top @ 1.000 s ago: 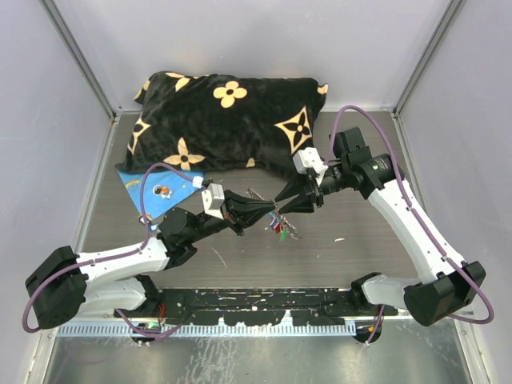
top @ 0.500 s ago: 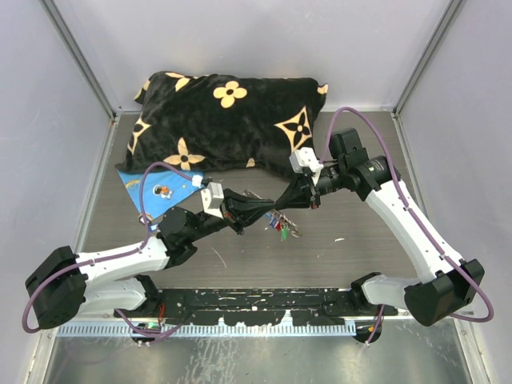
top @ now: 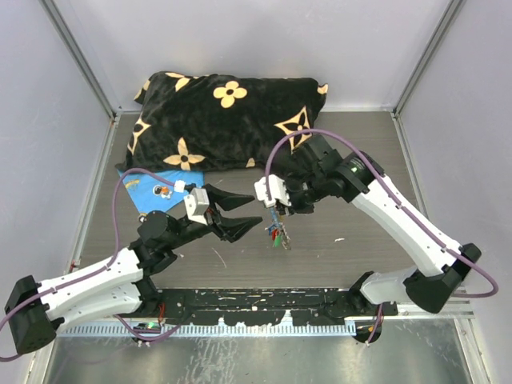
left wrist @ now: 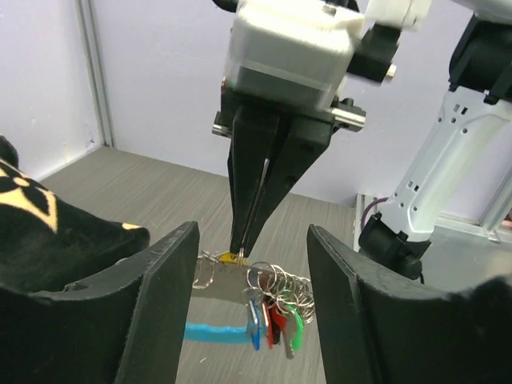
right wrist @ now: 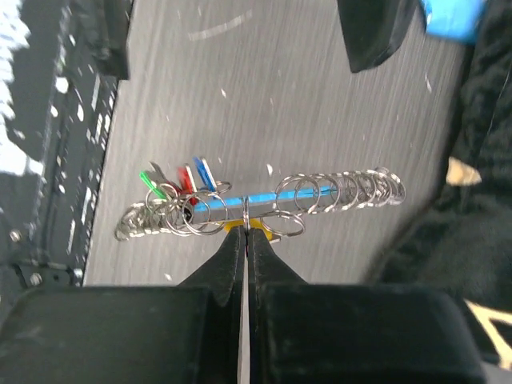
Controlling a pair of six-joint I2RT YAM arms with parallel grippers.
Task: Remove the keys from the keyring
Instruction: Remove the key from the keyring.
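The keyring (right wrist: 336, 190) is a row of grey metal rings threaded on a bar with a light-blue section (right wrist: 240, 200). My right gripper (right wrist: 245, 228) is shut on one ring by a small yellow tab, and the keyring hangs level above the table. The keys (right wrist: 180, 178), with green, red and blue heads, dangle in a bunch at one end. In the top view the keys (top: 278, 234) hang below the right gripper (top: 274, 214). My left gripper (left wrist: 252, 240) stands open just short of the keyring (left wrist: 280, 280), touching nothing. The keys (left wrist: 276, 320) show between its fingers.
A black pillow (top: 224, 120) with tan flower motifs lies across the back of the table. A blue flat sheet (top: 156, 186) pokes out under its front left edge. A black rail (top: 256, 304) runs along the near edge between the arm bases.
My left gripper has let go of the keyring, opened and drawn back to the left. The right gripper has shut on the keyring and turned with it.
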